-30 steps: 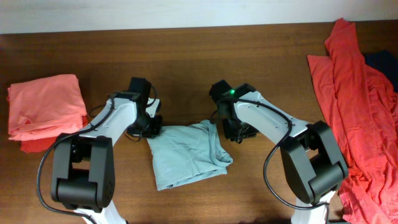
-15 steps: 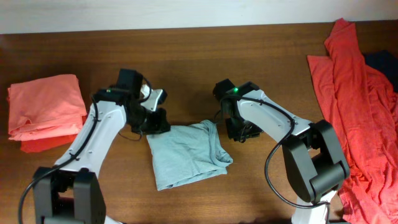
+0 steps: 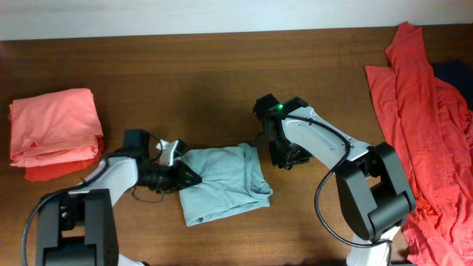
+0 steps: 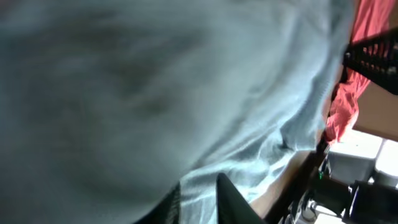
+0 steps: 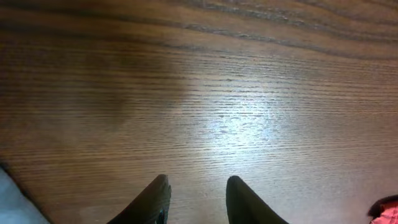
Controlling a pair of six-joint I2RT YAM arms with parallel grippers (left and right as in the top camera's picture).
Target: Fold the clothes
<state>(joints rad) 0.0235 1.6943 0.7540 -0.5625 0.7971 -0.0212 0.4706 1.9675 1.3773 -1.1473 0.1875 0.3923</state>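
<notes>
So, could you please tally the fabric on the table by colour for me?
Pale grey-blue T-shirt: 1
Salmon-pink folded stack: 1
Red heap: 1 (the garments within it cannot be counted)
Dark piece, partly hidden behind the heap: 1
Total: 4

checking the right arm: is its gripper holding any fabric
No, the right gripper is open over bare wooden table, nothing between its fingers.

Pale grey-blue tee (image 3: 222, 185), salmon-pink garment (image 3: 55, 125), red garments (image 3: 421, 125), dk brown table (image 3: 222, 74) w/ wood grain.
</notes>
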